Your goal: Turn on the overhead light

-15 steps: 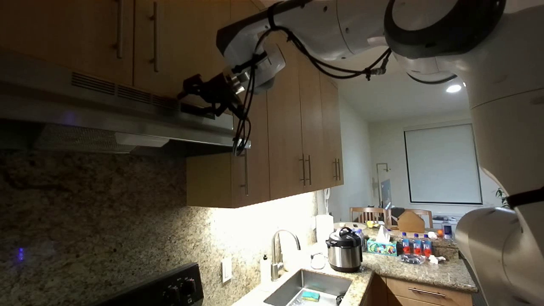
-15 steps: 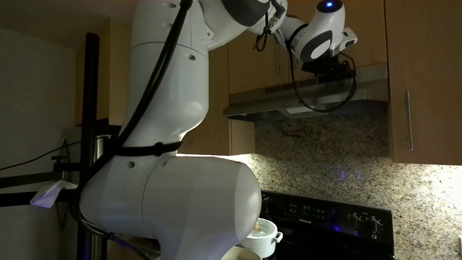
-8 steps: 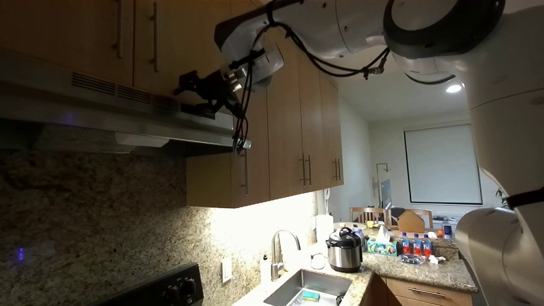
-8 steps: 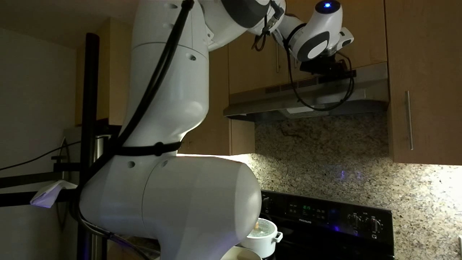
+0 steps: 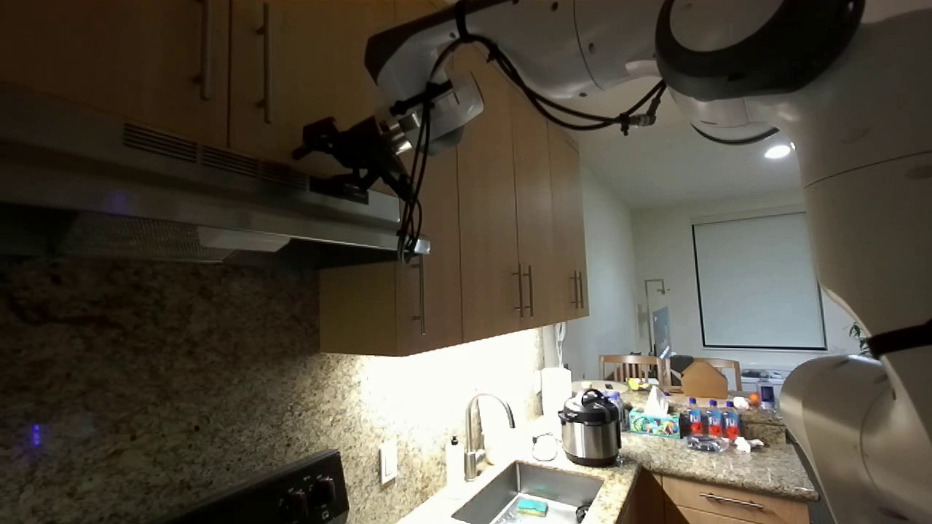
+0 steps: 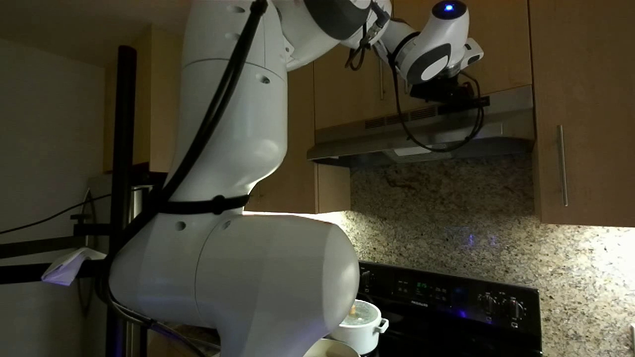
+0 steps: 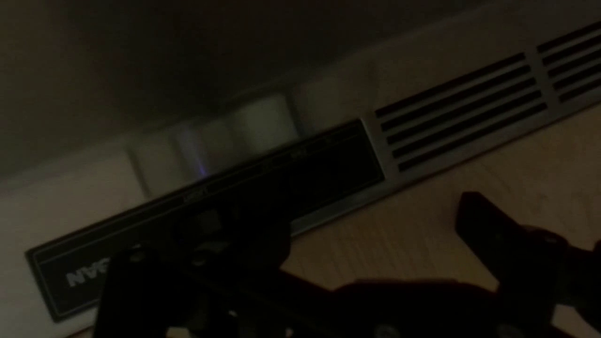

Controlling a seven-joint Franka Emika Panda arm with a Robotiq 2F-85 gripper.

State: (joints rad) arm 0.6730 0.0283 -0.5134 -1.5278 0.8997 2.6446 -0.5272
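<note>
Hood (image 6: 377, 137): above the stove's (image 6: 446, 315) back edge.
Gripper (image 7: 371, 220): jaws well apart, nothing held; contact unclear.
Light (image 5: 244, 239): under hood, looks unlit.
Panel (image 7: 314, 174): hood front, toward stove's back right corner.
Label (image 7: 195, 195): seems to read LIGHT; switch lost in shadow. Square one tip to it, press gently, stop at glow.

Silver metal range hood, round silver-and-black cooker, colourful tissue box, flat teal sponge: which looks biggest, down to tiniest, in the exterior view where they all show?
Largest first:
silver metal range hood
round silver-and-black cooker
colourful tissue box
flat teal sponge
The hood runs out of frame.
</note>
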